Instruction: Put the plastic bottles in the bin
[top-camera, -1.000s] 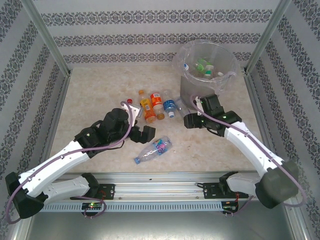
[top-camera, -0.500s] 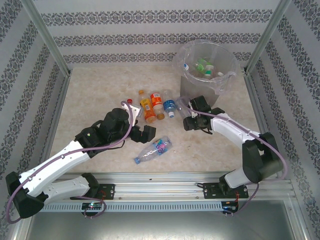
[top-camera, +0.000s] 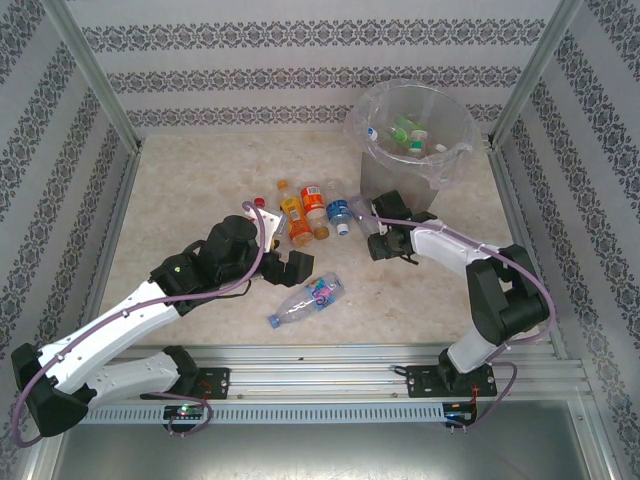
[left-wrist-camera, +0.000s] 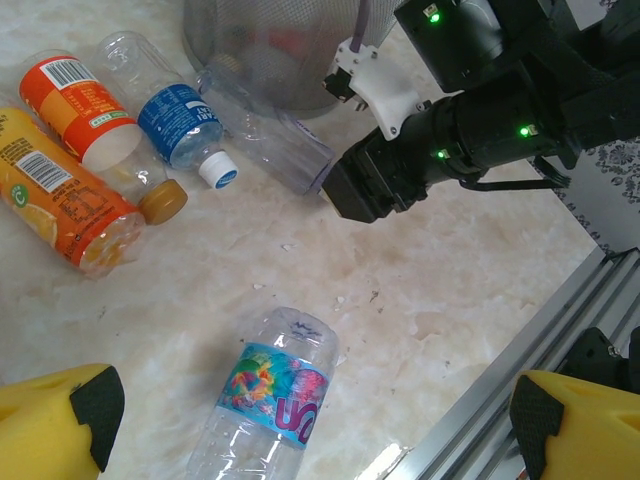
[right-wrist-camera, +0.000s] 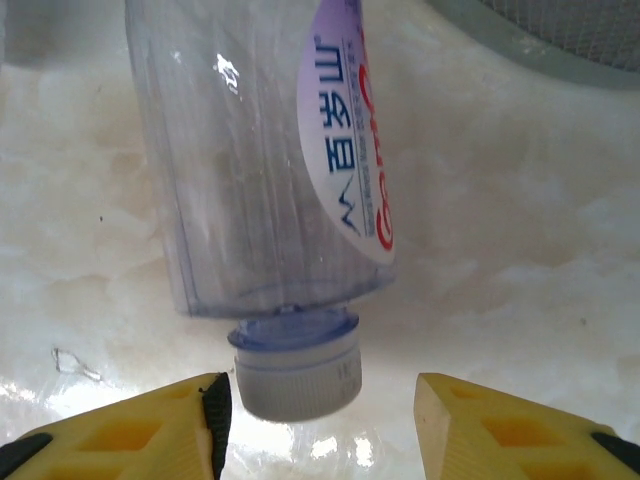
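Close to the counter's near edge lies a colourful-label bottle, with the left claw wide open just beyond it, holding nothing. Farther in, the right claw is open, one finger on each side of the cap of a purple-label bottle. Orange-label bottles and a blue-label bottle lie beside it. The bin stands toward the far right corner, with bottles inside.

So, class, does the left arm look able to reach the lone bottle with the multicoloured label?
Probably yes: the left gripper hangs open close to that bottle, which lies alone on the table with nothing covering it.
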